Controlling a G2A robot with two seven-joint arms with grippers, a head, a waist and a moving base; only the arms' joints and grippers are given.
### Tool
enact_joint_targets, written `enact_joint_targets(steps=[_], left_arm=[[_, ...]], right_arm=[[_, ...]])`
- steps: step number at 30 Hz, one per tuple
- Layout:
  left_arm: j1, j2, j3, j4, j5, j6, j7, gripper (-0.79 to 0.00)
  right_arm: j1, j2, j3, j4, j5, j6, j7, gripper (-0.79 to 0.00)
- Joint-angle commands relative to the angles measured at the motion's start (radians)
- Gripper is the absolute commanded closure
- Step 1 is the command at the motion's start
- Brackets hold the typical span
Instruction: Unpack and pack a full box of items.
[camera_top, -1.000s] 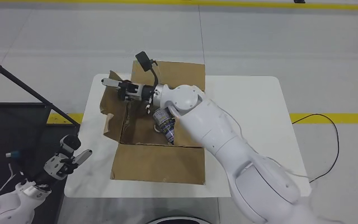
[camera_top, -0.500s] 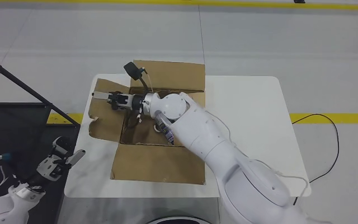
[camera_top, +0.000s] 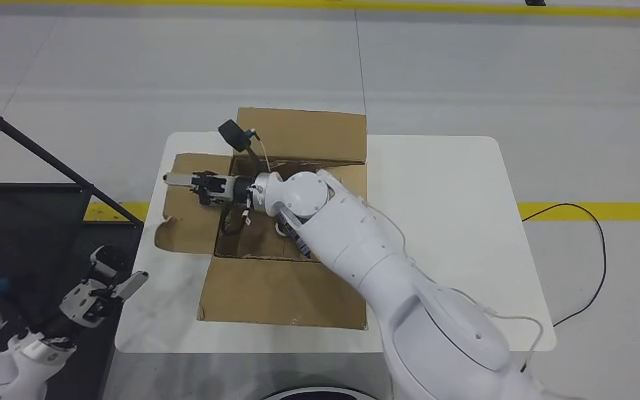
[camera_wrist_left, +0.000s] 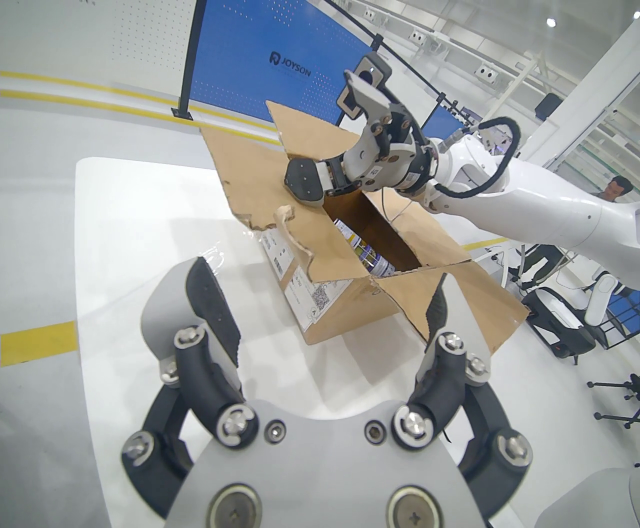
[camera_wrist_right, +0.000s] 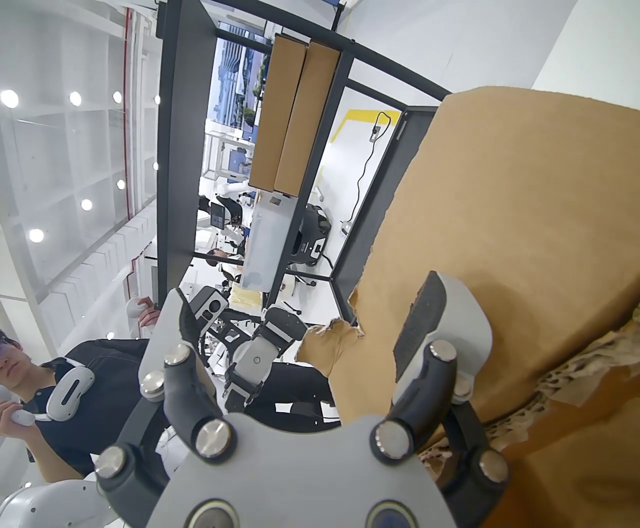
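Robotics test hall: yellow floor lines (camera_top: 590, 210), blue partition panels (camera_wrist_left: 250, 55), black racks (camera_wrist_right: 172, 150).

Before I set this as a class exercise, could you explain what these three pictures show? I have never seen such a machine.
It is a two-armed robot working at a white table. One picture looks down from a camera above its arms. The other two come from a camera on each wrist. On the table stands an open cardboard box with torn flaps, and a printed can is inside it. The right arm reaches across the box, with its open jaws over the side flap, which is folded outwards. The left arm is off the table near one corner, jaws open. Neither arm holds anything.
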Motion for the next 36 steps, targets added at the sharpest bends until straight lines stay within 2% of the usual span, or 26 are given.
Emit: enact_joint_targets(steps=[1, 14, 26, 36], left_arm=[[0.003, -0.002, -0.007, -0.005, 0.001, -0.004, 0.003, -0.785], [0.018, -0.022, -0.047, -0.052, 0.011, 0.004, 0.055, -0.785], [0.019, -0.023, -0.048, -0.054, 0.010, 0.002, 0.055, -0.785], [0.019, -0.023, -0.048, -0.054, 0.010, 0.002, 0.055, -0.785]], right_arm=[[0.000, -0.003, 0.005, 0.007, -0.001, 0.000, 0.003, -0.785], [-0.002, -0.012, 0.036, 0.033, -0.014, 0.001, 0.028, -0.785], [-0.002, -0.013, 0.065, 0.040, -0.027, -0.006, 0.051, -0.785], [0.034, 0.009, 0.115, 0.020, -0.016, -0.103, 0.120, -0.785]])
